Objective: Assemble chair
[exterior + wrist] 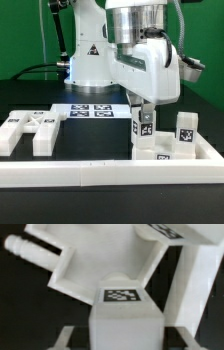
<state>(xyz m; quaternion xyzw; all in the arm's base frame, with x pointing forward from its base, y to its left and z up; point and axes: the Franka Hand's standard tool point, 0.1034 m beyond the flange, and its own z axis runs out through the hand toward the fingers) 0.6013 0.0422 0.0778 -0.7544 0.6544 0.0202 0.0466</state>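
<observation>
In the exterior view my gripper (143, 112) reaches down at centre right. It is shut on a narrow upright white chair bar (144, 128) that carries black-and-white tags. The bar's lower end meets a white chair block (152, 152) beside the rail. A second tagged upright chair part (186, 131) stands just to the exterior view's right. The wrist view shows the held bar (125, 325) with its tag (122, 295) running between my fingers (64, 338). Beyond it lies a broad white chair slab (95, 258) with round pegs (25, 249).
Loose white chair parts (32, 130) lie at the exterior view's left. The marker board (93, 109) lies near the robot base. The long white L-shaped border rail (100, 172) runs along the front and turns up the right side (196, 291).
</observation>
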